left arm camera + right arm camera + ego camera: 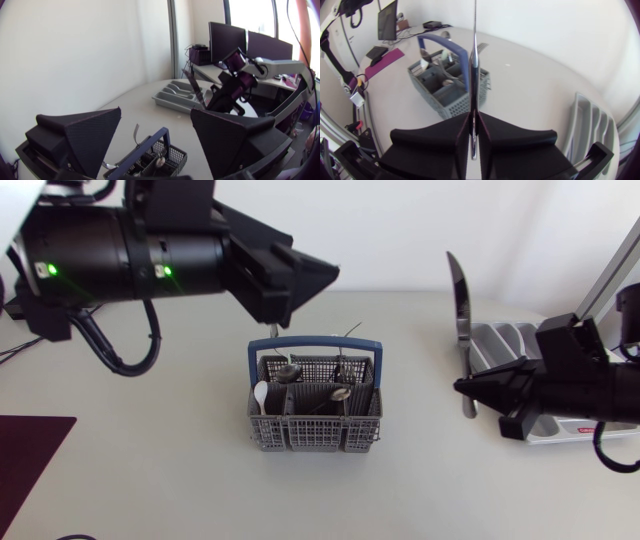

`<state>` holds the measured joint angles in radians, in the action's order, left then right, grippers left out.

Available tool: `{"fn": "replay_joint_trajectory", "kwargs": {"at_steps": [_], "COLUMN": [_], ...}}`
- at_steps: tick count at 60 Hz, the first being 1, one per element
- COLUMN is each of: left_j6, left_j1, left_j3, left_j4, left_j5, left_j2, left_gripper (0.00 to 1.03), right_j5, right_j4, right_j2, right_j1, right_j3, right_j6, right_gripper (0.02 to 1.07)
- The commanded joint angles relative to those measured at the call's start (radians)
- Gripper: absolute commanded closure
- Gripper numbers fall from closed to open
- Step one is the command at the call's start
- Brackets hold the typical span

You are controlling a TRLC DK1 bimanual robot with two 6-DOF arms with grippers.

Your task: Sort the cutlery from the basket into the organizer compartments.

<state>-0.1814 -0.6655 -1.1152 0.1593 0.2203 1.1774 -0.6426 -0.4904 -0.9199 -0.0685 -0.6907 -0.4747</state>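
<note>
Right gripper (472, 114) clamped on a knife (474, 65), both fingers flat against its sides near the handle end, blade sticking out ahead of the fingers (seen edge-on from the right wrist). From overhead the knife (458, 300) sits just beside the grey organizer (495, 340), on the side facing the basket; right arm covers part of the organizer. Left gripper (156, 112) spread wide, nothing between its fingers (95, 135), hanging over the table near the basket's far side. Grey basket (262, 418) with blue handle (315, 342) mid-table, well apart from the organizer, holding a white spoon (261, 395) and some metal cutlery (340, 393)
</note>
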Motion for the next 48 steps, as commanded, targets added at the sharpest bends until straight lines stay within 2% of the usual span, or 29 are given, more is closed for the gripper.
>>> {"fn": "replay_joint_trajectory", "kwargs": {"at_steps": [1, 11, 19, 28, 48], "left_j6": [-0.072, -0.178, -0.222, -0.251, -0.251], "left_j1": [-0.031, -0.103, -0.152, -0.183, -0.186], "left_j3": [0.061, 0.114, 0.126, 0.138, 0.157], "left_j4": [0.013, 0.017, 0.016, 0.014, 0.014], "left_j5": [-0.044, -0.164, -0.272, -0.323, -0.328], "left_j2": [0.013, 0.053, 0.105, 0.145, 0.179], "left_gripper": [0.06, 0.07, 0.07, 0.09, 0.09], "right_j5": [-0.002, 0.0, 0.032, 0.096, 0.23], "right_j4": [0.001, 0.035, 0.07, 0.138, 0.185], "right_j2": [-0.025, -0.148, -0.277, -0.432, -0.821], "right_j1": [-0.113, -0.347, -0.465, -0.548, -0.648], "right_j3": [0.014, -0.036, -0.105, -0.196, -0.532], "right_j6": [-0.081, -0.151, -0.191, -0.2, -0.163], "right_gripper": [1.01, 1.01, 1.01, 1.01, 1.01]}}
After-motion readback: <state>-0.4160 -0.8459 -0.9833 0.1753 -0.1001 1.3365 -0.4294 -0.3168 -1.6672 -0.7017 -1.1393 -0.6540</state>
